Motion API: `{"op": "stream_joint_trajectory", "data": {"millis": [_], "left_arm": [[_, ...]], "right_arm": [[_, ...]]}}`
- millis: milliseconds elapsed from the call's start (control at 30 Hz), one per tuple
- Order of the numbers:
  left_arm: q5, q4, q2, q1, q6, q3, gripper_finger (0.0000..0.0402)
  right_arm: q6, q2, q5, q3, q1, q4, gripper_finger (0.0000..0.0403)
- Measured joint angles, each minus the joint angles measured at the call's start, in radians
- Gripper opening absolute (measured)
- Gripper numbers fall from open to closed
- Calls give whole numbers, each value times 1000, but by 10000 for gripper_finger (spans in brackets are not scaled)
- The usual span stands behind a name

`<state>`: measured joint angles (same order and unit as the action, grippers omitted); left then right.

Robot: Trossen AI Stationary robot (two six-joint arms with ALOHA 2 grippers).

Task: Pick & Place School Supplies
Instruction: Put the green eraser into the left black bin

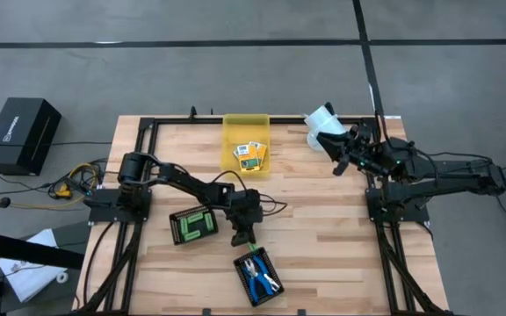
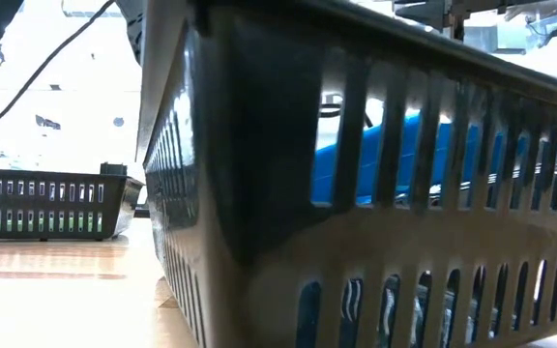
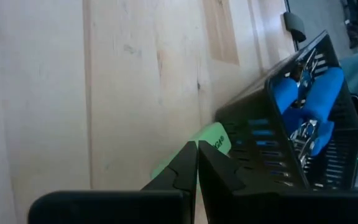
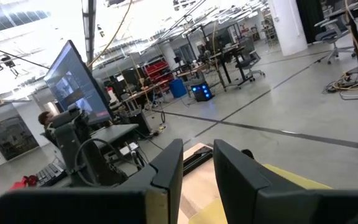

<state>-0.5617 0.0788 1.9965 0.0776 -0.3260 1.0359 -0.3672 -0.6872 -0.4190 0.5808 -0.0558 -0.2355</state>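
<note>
— Shut tight on the left gripper, fingertips together with nothing between them, poised just above a small light-green plastic stick lying flat on the wooden table, hard against the far wall of the black slotted tray holding blue-handled scissor-like tools.

— Handling?

— Probably light, stiff and a bit slick; likely to skid or roll if nudged sideways. Best taken across its narrow width near the middle, away from the tray wall, so needs parting first.

— Other supplies?

— More green pieces in a second black slotted tray to the left; yellow-orange printed boxes inside a translucent yellow bin at the far edge.

— Left arm's pose?

— Stretched from its base on the left toward centre-near, wrist bent down over the stick.

— And the right?

— Right gripper parked at the far right corner, raised and looking into the room, fingers partly apart, holding nothing.
</note>
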Motion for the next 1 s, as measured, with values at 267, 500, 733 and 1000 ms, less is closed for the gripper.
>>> {"op": "stream_joint_trajectory", "data": {"millis": [267, 500, 733, 1000], "left_arm": [[-13, -8, 11, -2, 8, 0, 8], [-20, -3, 19, -2, 10, 1, 8], [-20, -5, 25, -7, 10, 2, 8], [-3, -7, 40, -7, 6, 2, 8]], "right_arm": [[0, 0, 44, 0, -34, 10, 82], [-18, 0, 56, 0, -46, 22, 82], [-18, 0, 70, 0, -46, 27, 82], [-18, 0, 80, 0, -46, 27, 82]]}}
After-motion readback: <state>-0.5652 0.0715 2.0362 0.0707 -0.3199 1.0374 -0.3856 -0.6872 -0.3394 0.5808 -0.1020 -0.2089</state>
